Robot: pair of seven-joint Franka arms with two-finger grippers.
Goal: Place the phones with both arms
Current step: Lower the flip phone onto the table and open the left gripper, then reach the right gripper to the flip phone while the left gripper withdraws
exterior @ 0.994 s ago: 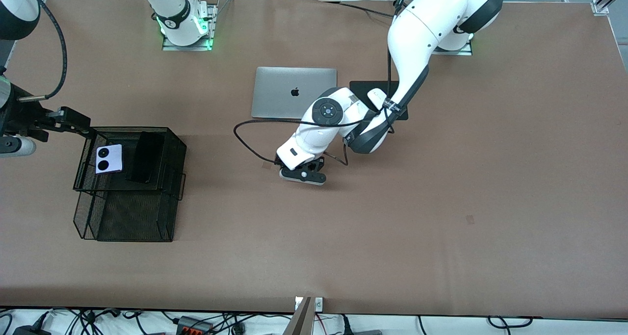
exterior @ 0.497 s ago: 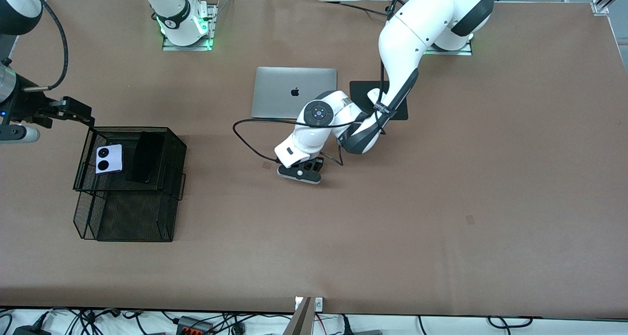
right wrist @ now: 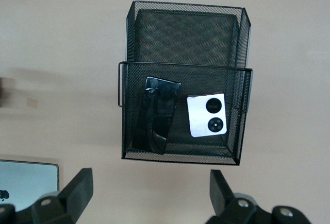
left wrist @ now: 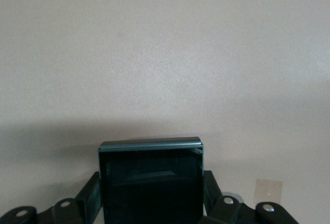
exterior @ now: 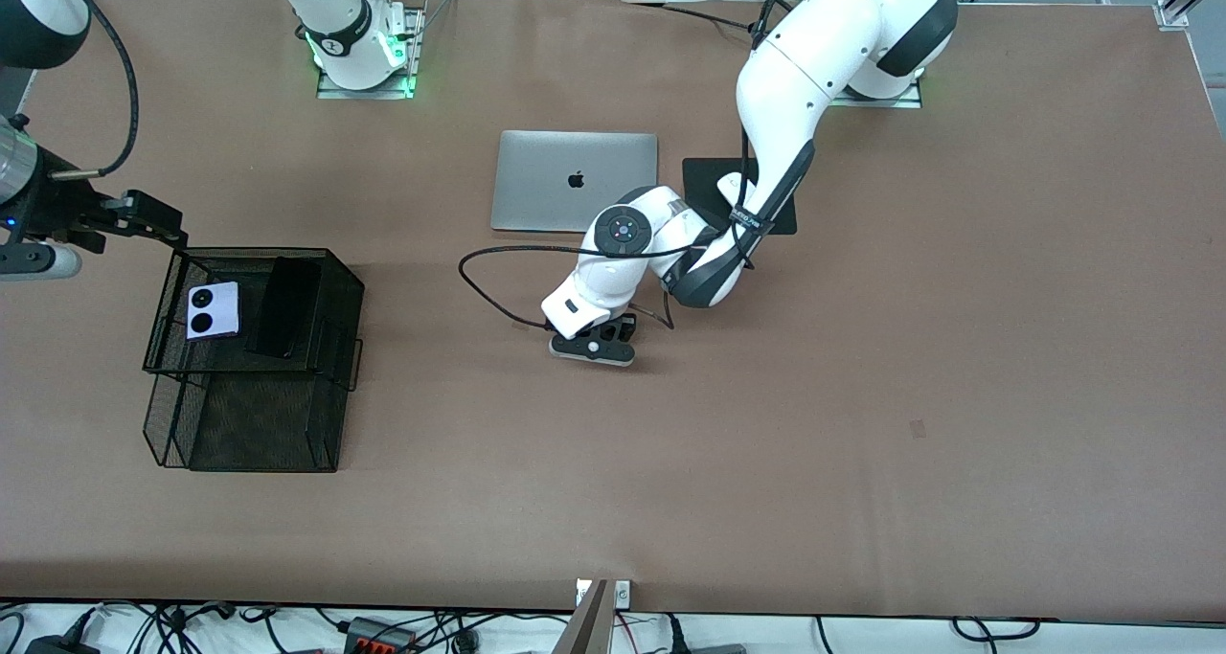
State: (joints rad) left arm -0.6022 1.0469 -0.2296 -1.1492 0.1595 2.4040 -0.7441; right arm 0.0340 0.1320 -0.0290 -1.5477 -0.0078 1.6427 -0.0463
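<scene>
My left gripper [exterior: 592, 346] has shifted slightly, fingers still flanking the small black phone [left wrist: 150, 185]. My right gripper [right wrist: 149, 193] waits spread above the mesh basket [right wrist: 237, 131].

Left wrist view's edge cuts off the small black phone [left wrist: 150, 183]

Brown table [exterior: 862, 501], cables along edge [exterior: 383, 630]

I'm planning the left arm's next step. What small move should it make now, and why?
Probably lower slightly and open the fingers to set the phone down on the table. The left gripper sits low over the brown table in front of the silver laptop, its fingers flanking the small squarish black phone. The lavender phone and long black slab phone already lie in the black wire-mesh basket, the right gripper open above it.
</scene>
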